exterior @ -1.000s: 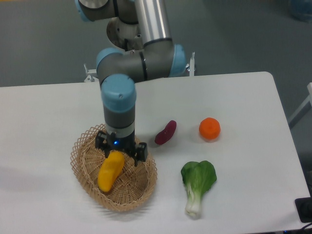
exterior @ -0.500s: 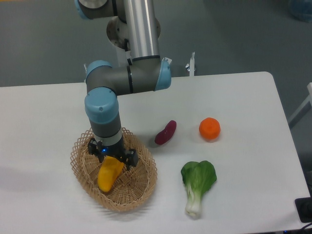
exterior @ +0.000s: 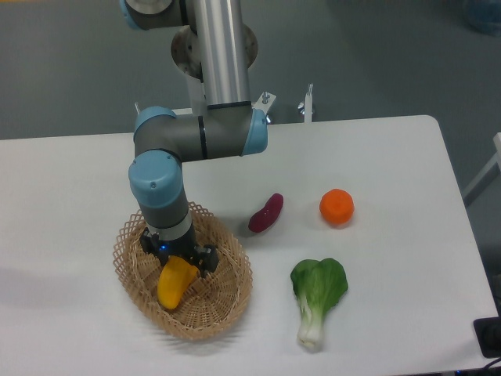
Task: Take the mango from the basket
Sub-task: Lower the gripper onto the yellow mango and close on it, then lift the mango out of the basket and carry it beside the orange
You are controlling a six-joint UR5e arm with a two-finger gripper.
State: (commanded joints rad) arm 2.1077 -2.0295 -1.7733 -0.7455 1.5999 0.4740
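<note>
- Compared with a second ago, the end effector (exterior: 179, 262) has moved left and down onto the upper end of the smooth, elongated yellow-orange mango (exterior: 175, 283); a grasp seems close.
- Its fingers are apart.
- The mango lies in the oval tan wicker basket (exterior: 224, 301) with openwork rim, on the white tabletop (exterior: 391, 172).

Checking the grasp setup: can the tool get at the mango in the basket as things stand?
Probably yes. The tool sits right over the mango's upper end, nothing lies between them, and the basket is open on top.
</note>
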